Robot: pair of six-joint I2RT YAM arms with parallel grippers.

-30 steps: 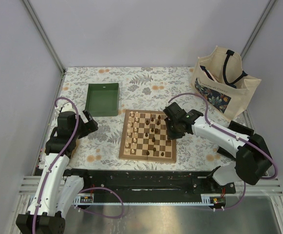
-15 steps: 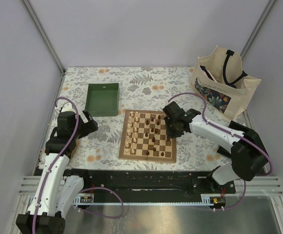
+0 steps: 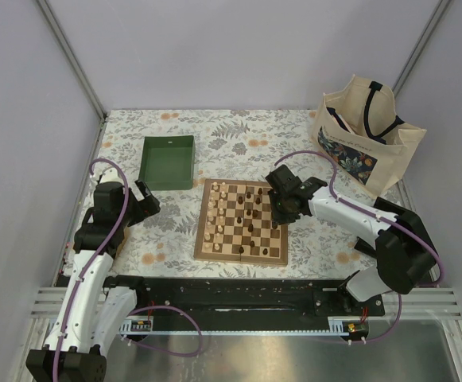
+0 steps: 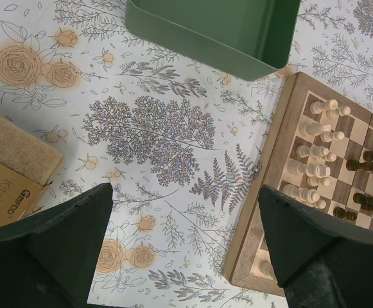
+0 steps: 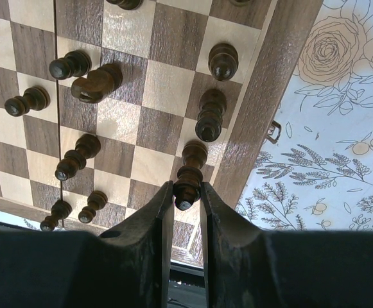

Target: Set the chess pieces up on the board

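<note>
Your R gripper is hanging over the board's right edge, abt midway along it. Its jaws are pinching in nearly shut on the head of a dark piece. That piece is standing upright in the outermost file, just beside the board's rim. Can't tell whether its base is touching the square.

Other dark pieces are sitting scattered across the board's right half. Cream pieces are crowding the files along the board's left side.

Your L gripper is hovering off the board's left side, over the floral cloth. Its jaws are gaping wide w/ nothing btwn them.

Green tray is sitting just beyond the board's far-left corner. Tote bag is standing well off the board's far-right corner.
</note>
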